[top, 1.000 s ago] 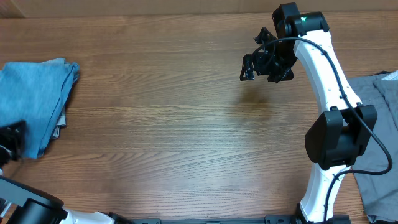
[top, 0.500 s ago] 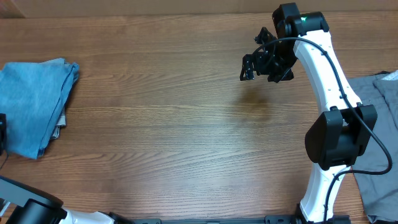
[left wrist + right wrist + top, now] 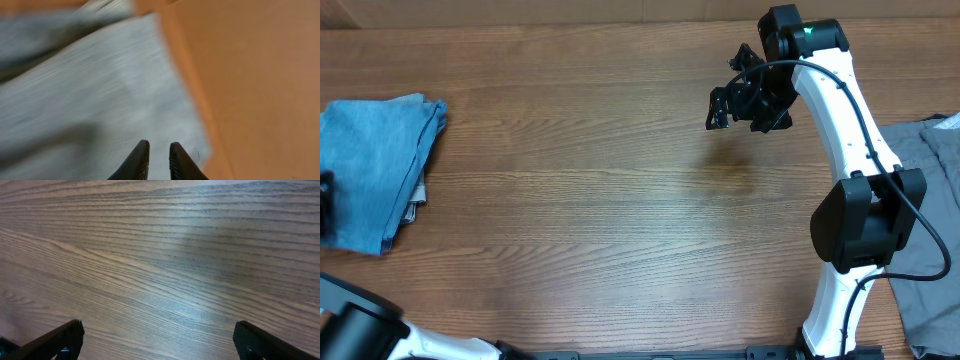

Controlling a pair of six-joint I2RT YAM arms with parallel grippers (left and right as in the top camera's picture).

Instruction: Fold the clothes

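Note:
A folded pile of light-blue denim jeans [image 3: 375, 165] lies at the table's left edge. Grey trousers [image 3: 932, 210] lie crumpled at the right edge, partly behind the right arm's base. My left gripper [image 3: 325, 205] barely shows at the left frame edge, beside the denim pile. In the left wrist view its fingers [image 3: 157, 145] are nearly together with nothing between them, over a blurred pale grey-blue surface [image 3: 90, 90] that I cannot identify. My right gripper [image 3: 740, 100] hovers at the back right, spread wide and empty [image 3: 157, 327] over bare wood.
The wooden table [image 3: 620, 200] spans the overhead view between the two piles. The right arm's white links and black base [image 3: 865, 225] stand at the right front. A back wall edge runs along the top.
My left gripper has shifted outward to the left frame edge and slightly back along the denim pile; its view is motion-blurred. The right arm has not moved.

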